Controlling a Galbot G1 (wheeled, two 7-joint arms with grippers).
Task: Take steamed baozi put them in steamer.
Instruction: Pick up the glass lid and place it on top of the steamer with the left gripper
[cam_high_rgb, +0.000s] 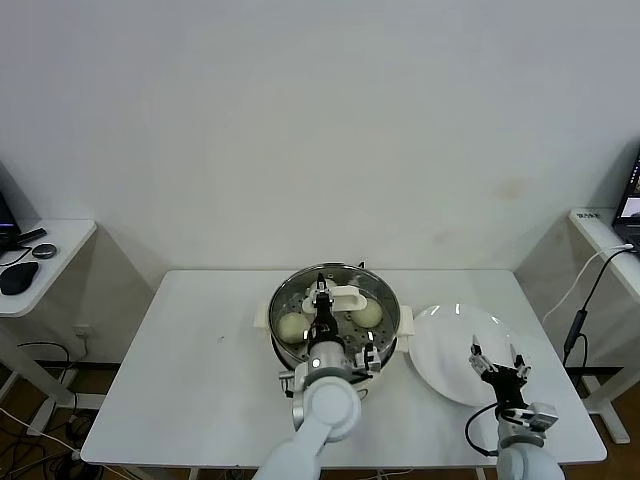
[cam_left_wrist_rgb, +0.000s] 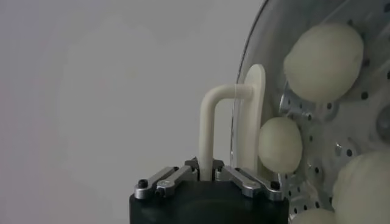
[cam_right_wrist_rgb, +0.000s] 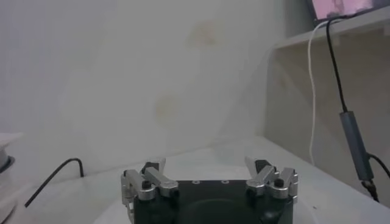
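The steel steamer (cam_high_rgb: 385, 300) stands mid-table. Through the glass lid I see pale baozi (cam_high_rgb: 292, 326) (cam_high_rgb: 367, 314) on its perforated tray. In the left wrist view several baozi (cam_left_wrist_rgb: 323, 61) (cam_left_wrist_rgb: 280, 145) (cam_left_wrist_rgb: 362, 182) lie behind the lid's glass. My left gripper (cam_high_rgb: 322, 302) (cam_left_wrist_rgb: 205, 170) is shut on the lid's white handle (cam_left_wrist_rgb: 210, 131) (cam_high_rgb: 343, 296), over the steamer. Whether the lid rests on the rim or hangs just above it I cannot tell. My right gripper (cam_high_rgb: 497, 362) (cam_right_wrist_rgb: 207, 165) stands open with nothing in it over the white plate (cam_high_rgb: 445, 345), which carries no buns.
A side desk (cam_high_rgb: 50, 262) with a mouse stands at the left. Another desk (cam_high_rgb: 600, 228) with a screen is at the right, and a cable (cam_high_rgb: 590, 300) (cam_right_wrist_rgb: 332, 91) hangs from it. The table's front edge runs just below both arms.
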